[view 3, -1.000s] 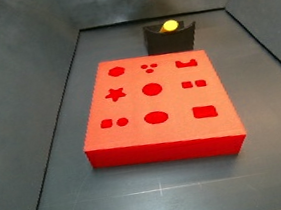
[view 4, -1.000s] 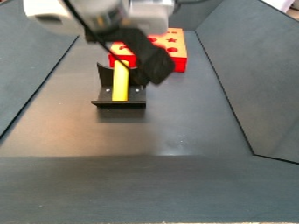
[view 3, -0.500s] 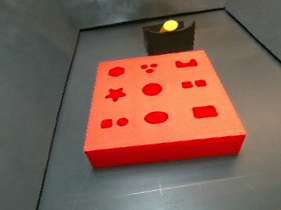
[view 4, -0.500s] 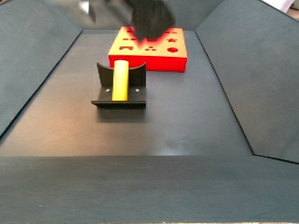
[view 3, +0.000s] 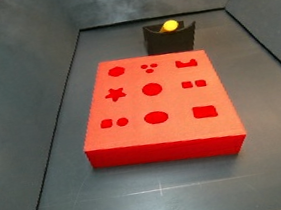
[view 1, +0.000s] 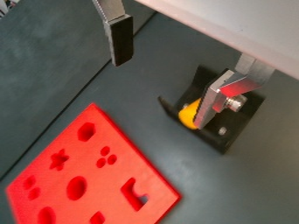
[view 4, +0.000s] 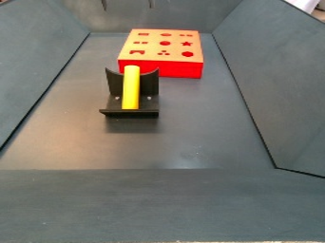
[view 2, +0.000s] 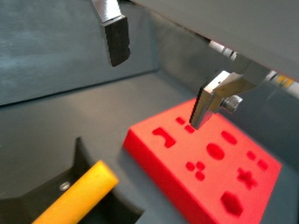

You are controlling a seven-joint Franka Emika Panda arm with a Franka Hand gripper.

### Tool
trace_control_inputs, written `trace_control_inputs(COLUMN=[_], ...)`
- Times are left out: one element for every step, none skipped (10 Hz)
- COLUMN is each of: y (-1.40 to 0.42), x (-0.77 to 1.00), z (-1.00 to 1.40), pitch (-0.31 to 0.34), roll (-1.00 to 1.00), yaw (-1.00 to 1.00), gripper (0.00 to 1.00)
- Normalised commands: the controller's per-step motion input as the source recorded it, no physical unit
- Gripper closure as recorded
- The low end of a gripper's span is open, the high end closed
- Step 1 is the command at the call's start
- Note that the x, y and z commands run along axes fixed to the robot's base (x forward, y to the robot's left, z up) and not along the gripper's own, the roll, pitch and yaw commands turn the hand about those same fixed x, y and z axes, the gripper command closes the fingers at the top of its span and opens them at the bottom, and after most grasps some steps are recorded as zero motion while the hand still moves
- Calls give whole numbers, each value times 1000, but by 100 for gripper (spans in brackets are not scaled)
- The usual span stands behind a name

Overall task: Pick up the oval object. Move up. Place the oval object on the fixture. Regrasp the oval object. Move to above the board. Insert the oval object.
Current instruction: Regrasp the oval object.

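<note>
The oval object, a yellow-orange peg (view 3: 168,25) (view 4: 128,86), lies in the notch of the dark fixture (view 3: 170,42) (view 4: 129,112), untouched. My gripper (view 1: 167,74) (view 2: 162,72) is open and empty, high above the floor. Both wrist views show the peg (view 1: 187,115) (view 2: 76,194) far below, partly behind one silver finger (view 1: 216,101) in a wrist view. The red board (view 3: 158,109) (view 4: 165,52) (view 1: 87,175) (view 2: 216,162) lies flat beside the fixture, with its holes empty. One side view just shows the gripper's fingertips.
Sloping dark grey walls (view 3: 20,56) (view 4: 254,76) enclose the dark floor (view 4: 165,152) on which the fixture and board stand. The board's oval hole (view 3: 157,117) shows in a side view near its front edge.
The gripper has risen up and sideways from the fixture and nearly left both side views. The peg stays in the notch, and the board has not moved.
</note>
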Motion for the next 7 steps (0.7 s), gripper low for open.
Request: trace_control_inputs(y=[-28, -26, -25, -22, -21, -17, -17], x=[-32, -38, -44, -37, -35, -29, -29], z=[12, 9, 12, 2, 4, 9, 8], pitch=[21, 18, 11, 2, -3, -10, -12], roll=[1000, 1000, 1000, 1000, 1000, 1000, 1000], yaw=[33, 33, 34, 35, 36, 37, 38], gripper=[0, 0, 0, 0, 0, 0, 0])
